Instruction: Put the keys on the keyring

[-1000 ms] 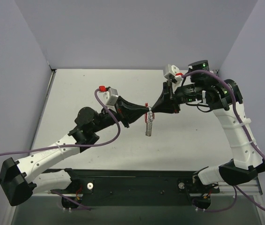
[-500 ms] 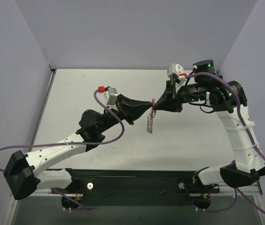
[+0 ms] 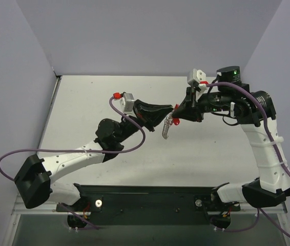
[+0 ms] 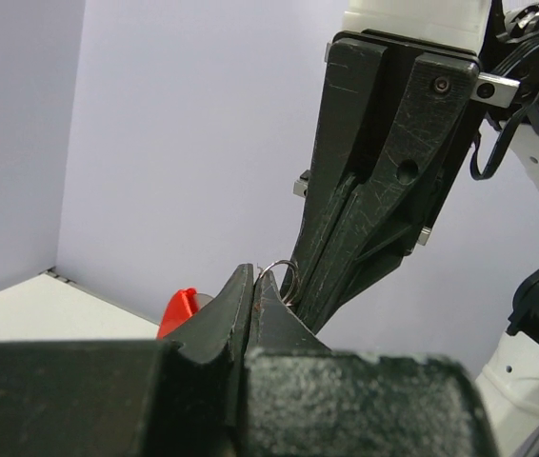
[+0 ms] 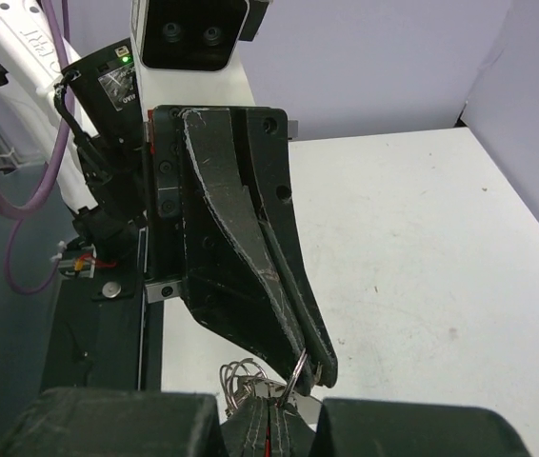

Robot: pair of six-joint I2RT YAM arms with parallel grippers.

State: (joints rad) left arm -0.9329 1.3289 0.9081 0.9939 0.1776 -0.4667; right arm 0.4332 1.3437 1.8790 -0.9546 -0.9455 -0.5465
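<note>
Reaching up from the near edge of the white desk (image 3: 78, 107), both black-and-white arms lean inward and meet tip to tip above the desk's middle. The left gripper (image 3: 171, 108) is clenched, its jaws pressed flat together. A thin silver wire loop (image 4: 280, 274) stands out at its tips, though I cannot tell whether it is pinched there. The right gripper (image 3: 177, 114) is likewise clamped. Its wrist view shows a red sliver nipped between its fingers: the edge of a red key, showing just beneath the tips. A coil of thin silver wire hangs from that meeting point, clear of the desk, slanting toward the near-left. Beyond, pale grey walls (image 3: 150, 36) rise at the far edge.
</note>
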